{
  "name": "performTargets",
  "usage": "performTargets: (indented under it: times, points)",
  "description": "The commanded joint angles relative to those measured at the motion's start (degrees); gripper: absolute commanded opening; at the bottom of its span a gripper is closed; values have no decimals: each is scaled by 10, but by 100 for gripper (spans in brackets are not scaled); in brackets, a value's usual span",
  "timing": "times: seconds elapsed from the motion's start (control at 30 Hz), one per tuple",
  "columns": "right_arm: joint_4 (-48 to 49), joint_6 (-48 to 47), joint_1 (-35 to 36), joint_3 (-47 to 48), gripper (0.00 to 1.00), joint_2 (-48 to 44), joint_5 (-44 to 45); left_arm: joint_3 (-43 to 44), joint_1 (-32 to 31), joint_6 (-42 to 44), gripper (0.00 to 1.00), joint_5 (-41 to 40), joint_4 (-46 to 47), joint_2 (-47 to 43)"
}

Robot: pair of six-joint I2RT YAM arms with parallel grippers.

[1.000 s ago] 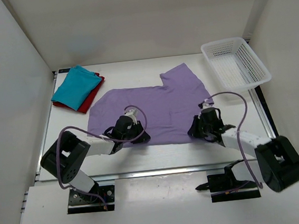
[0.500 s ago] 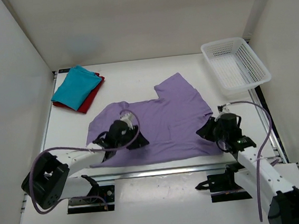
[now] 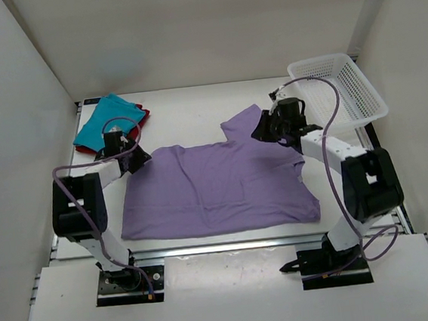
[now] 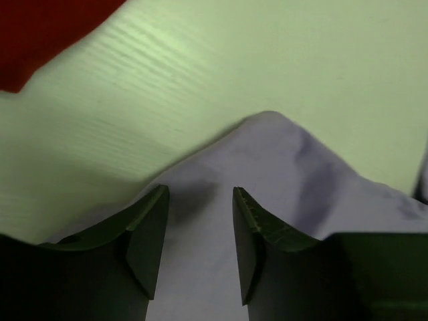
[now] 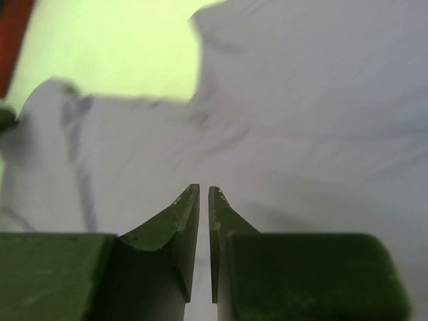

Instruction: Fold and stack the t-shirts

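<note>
Lavender t-shirt (image 3: 216, 187): soft matt cloth, lightly creased. Teal t-shirt (image 3: 108, 119) and red t-shirt (image 4: 40, 33): matt cloth. Basket (image 3: 337, 95): white plastic mesh. Bench (image 4: 134, 100): pale, smooth, faintly grained. Left fingers (image 4: 254, 247): dark matt plastic, ribbed edge.

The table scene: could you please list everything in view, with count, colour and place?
lavender t-shirt: one, light purple, spread flat mid-table.
teal t-shirt: one, turquoise, folded, far left corner, on top of the red one.
dark red t-shirt: one, dark red, under the teal one, edges showing.
basket: one, white mesh, far right corner.
table: one, white, under everything.
left gripper: one, dark, open, over the lavender t-shirt's far left corner.
right gripper: one, dark, jaws only slightly apart, over its far right part.
</note>
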Motion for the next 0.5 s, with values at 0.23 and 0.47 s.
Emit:
performTargets:
  times: [0.23,0.47]
  points:
    - [16,-44,-92,173,17,189,12,103,19,87,65,-76,-100,73]
    - [-22,-58,-103,293,33,294,11,130,-1,110,71,-66,-121,112]
